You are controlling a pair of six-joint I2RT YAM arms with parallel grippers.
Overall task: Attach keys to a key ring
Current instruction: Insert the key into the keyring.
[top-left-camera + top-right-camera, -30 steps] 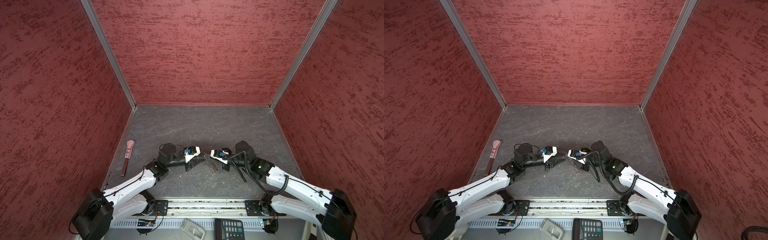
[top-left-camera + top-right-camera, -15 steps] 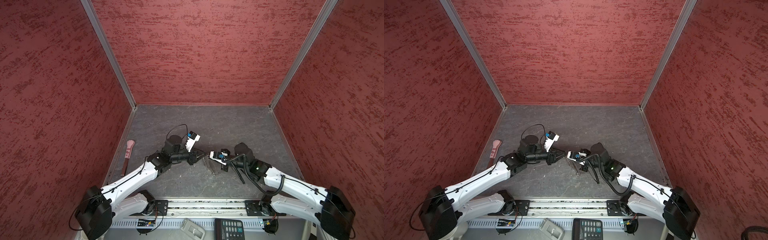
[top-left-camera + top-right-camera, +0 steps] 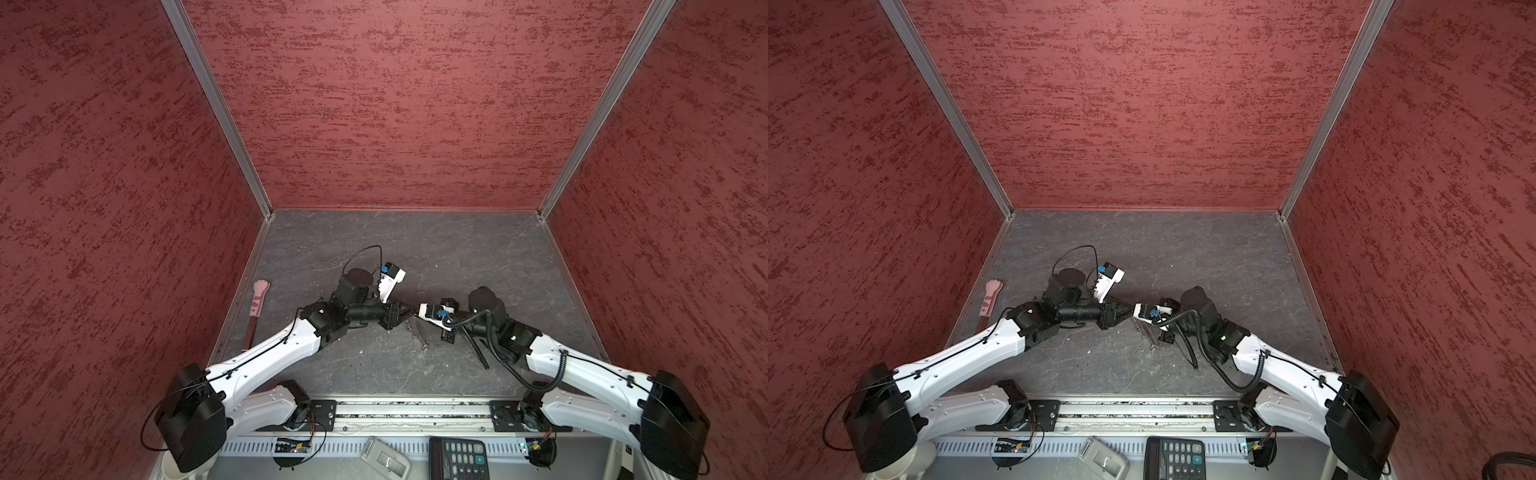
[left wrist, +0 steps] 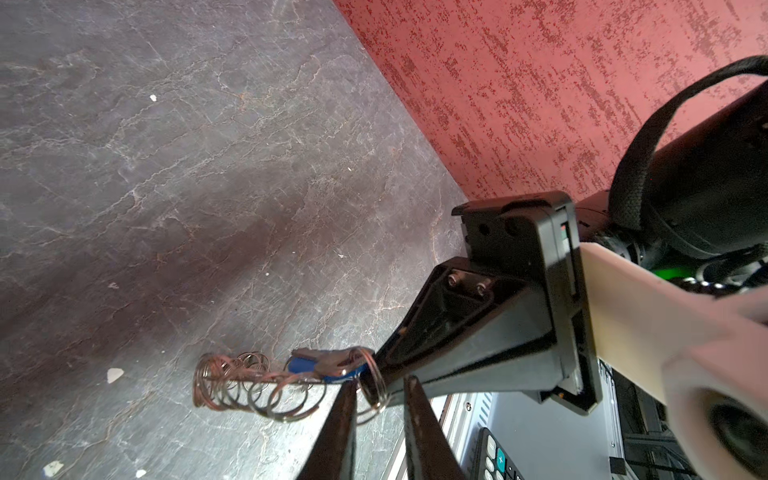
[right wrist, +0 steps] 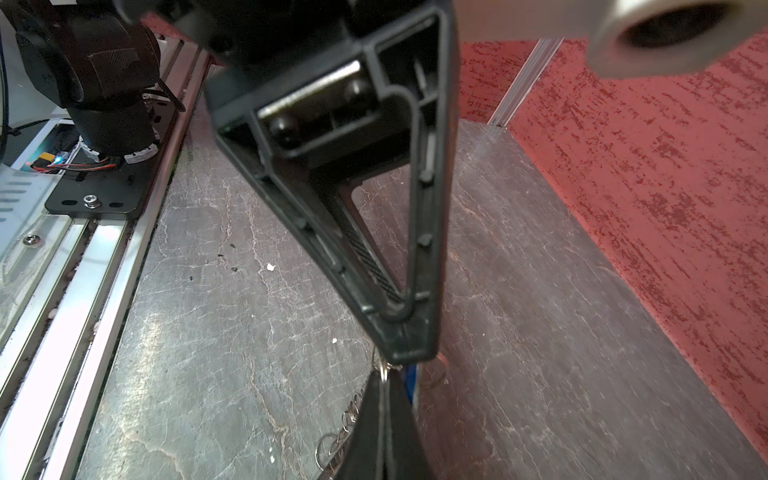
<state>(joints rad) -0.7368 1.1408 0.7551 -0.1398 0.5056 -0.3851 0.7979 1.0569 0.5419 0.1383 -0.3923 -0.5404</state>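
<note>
Black fingers of the right gripper (image 4: 370, 374) are pressed together, pinching what looks like the end of the key ring (image 4: 286, 399), probably to steady it as a target. Left gripper (image 4: 381, 384) meets it tip to tip, fingers narrowly apart astride that end. Key tag (image 4: 301, 366) touches the pinch point. Its long axis follows the silver links (image 4: 232, 378), pointing away from the right fingertips.

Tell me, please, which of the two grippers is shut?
The right gripper, clamped on the key ring; the left gripper has its fingers visibly apart.
</note>
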